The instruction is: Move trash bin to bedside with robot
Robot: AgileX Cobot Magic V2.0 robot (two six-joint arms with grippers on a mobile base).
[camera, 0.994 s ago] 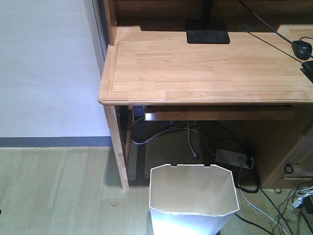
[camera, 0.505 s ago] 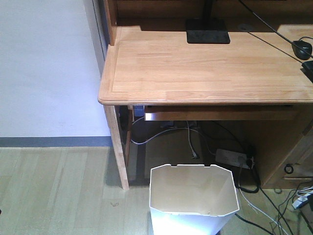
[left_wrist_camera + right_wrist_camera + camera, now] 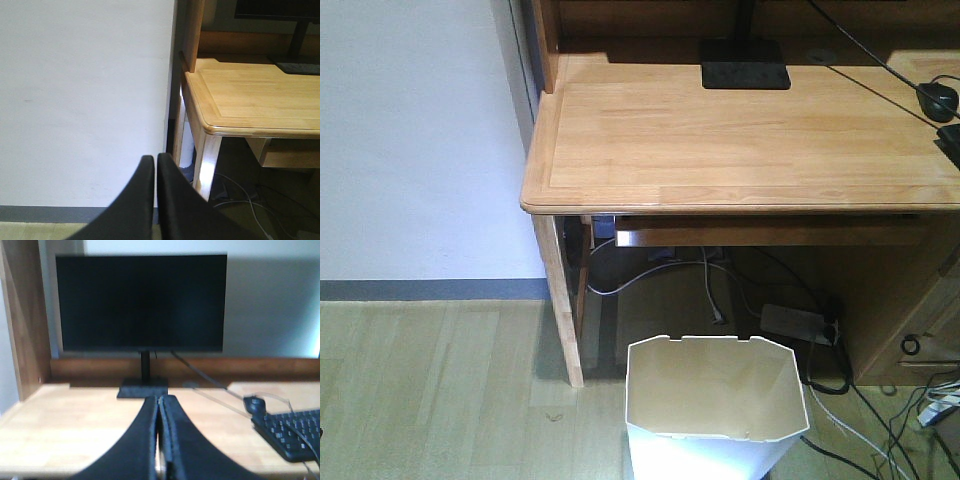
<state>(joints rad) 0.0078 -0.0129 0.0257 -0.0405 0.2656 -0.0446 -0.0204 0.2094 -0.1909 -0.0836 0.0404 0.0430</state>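
Note:
The white trash bin (image 3: 715,405) with its angular rim stands on the floor at the bottom of the front view, just in front of the wooden desk (image 3: 740,150). It looks empty inside. No arm shows in the front view. In the left wrist view my left gripper (image 3: 156,159) is shut on nothing and faces the white wall beside the desk's corner leg. In the right wrist view my right gripper (image 3: 160,400) is shut on nothing, held above the desk top and facing the monitor (image 3: 141,302). The bedside is out of view.
A power strip (image 3: 795,322) and loose cables (image 3: 700,270) lie under the desk behind the bin. The desk leg (image 3: 560,310) stands left of the bin. A keyboard (image 3: 292,432) and a mouse (image 3: 254,404) sit on the desk's right. Wood floor (image 3: 430,390) spreads to the left.

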